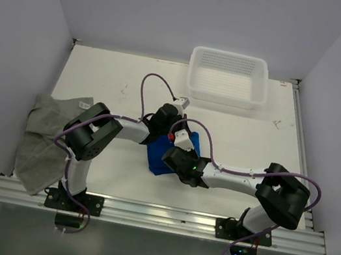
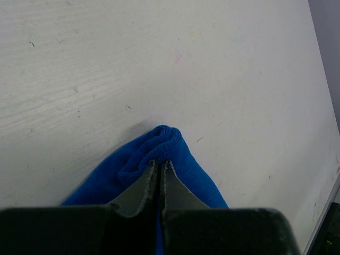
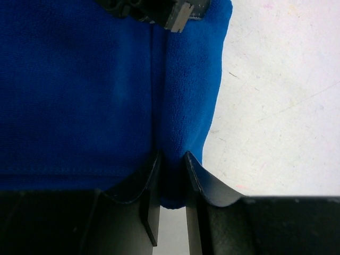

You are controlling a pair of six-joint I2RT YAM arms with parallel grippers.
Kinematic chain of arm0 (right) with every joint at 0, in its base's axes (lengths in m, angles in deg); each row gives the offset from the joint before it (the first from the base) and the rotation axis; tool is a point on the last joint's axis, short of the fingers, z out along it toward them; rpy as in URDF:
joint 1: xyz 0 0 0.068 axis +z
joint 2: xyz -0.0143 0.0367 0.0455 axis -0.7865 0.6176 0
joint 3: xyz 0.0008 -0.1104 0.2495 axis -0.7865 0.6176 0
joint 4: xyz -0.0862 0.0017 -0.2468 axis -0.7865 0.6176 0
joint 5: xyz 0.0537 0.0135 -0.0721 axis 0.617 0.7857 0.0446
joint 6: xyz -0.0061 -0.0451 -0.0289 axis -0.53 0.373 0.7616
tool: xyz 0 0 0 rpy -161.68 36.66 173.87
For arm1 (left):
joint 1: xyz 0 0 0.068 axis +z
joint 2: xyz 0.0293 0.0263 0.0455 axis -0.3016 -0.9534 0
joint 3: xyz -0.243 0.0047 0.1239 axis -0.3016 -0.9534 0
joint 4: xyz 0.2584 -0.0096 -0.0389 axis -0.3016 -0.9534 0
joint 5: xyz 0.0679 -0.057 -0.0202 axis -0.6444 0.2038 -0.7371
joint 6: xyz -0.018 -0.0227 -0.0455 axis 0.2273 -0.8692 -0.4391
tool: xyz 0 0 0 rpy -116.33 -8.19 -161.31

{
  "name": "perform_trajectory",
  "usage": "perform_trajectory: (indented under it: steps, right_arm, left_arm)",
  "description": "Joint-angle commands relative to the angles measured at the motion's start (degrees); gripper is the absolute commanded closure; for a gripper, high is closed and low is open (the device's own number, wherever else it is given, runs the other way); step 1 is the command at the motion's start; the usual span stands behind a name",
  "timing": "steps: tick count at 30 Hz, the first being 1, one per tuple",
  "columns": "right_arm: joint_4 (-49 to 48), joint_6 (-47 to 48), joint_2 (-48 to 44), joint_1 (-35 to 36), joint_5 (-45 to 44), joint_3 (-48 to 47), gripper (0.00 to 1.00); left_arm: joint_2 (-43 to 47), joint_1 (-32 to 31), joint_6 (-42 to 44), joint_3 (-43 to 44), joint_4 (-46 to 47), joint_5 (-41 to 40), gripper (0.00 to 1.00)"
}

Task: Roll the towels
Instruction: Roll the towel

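The blue towel (image 1: 163, 162) lies bunched at the middle of the table, between both arms. My left gripper (image 2: 159, 162) is shut on a folded corner of the blue towel (image 2: 159, 143), pinching the cloth. My right gripper (image 3: 171, 155) is opening around a thick fold of the blue towel (image 3: 79, 95) at its edge. In the top view the left gripper (image 1: 171, 131) sits at the towel's far side and the right gripper (image 1: 177, 157) at its near side. The grey towel (image 1: 46, 139) lies crumpled at the table's left edge, partly hanging over it.
A white perforated basket (image 1: 227, 78) stands at the back right. Purple cables loop over both arms. A metal rail (image 1: 161, 215) runs along the near edge. Part of the left gripper shows at the top of the right wrist view (image 3: 178, 16).
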Motion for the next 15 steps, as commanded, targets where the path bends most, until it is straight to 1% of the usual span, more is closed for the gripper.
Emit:
perform_trajectory:
  steps: [1,2,6,7,8,15]
  right_arm:
    - [-0.18,-1.31,-1.58,0.35,3.53,-1.98,0.74]
    - [-0.10,-1.49,-1.49,0.44,3.88,-2.25,0.74]
    - [1.22,-2.28,-2.54,0.09,4.23,-3.04,0.68]
    - [1.31,-2.71,-3.33,-0.09,4.41,-2.87,0.63]
    - [1.31,-2.80,-3.77,-0.27,4.93,-2.78,0.61]
    - [2.28,-4.30,-6.85,-1.93,5.20,-1.55,0.56]
  left_arm:
    - [-0.14,1.02,3.45,-1.27,-2.61,-5.59,1.00]
    - [-0.32,1.02,3.54,-1.35,-2.61,-5.76,1.00]
    - [-0.76,1.02,4.15,-1.62,-3.39,-6.46,1.00]
    - [-0.67,1.02,4.15,-1.71,-3.48,-6.47,1.00]
    - [-0.58,1.02,4.33,-1.71,-3.75,-6.73,1.00]
    - [0.12,1.02,4.42,-3.02,-4.19,-7.78,1.00]
